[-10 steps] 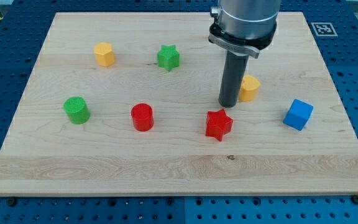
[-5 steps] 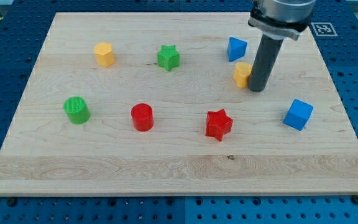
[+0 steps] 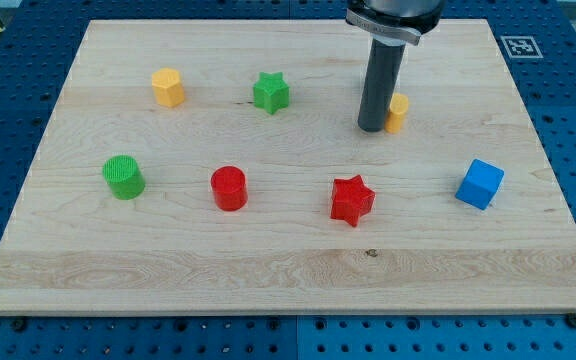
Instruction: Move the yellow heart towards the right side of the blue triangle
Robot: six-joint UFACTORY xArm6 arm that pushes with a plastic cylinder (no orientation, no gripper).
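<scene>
The yellow heart [image 3: 399, 113] lies on the wooden board [image 3: 268, 270] at the upper right, partly covered by the rod. My tip [image 3: 373, 128] rests on the board, touching or almost touching the heart's left side. The blue triangle does not show; the rod stands in front of the place where it was seen earlier, just above the heart.
A yellow hexagon block [image 3: 168, 87] and a green star [image 3: 270, 92] lie at the upper left. A green cylinder [image 3: 124, 177], a red cylinder [image 3: 229, 188] and a red star [image 3: 352, 200] form a lower row. A blue cube [image 3: 480, 184] lies at the right.
The heart has slid up the view from near the red star. My tip went from the heart's left to its right and back to its left, now covering the blue triangle.
</scene>
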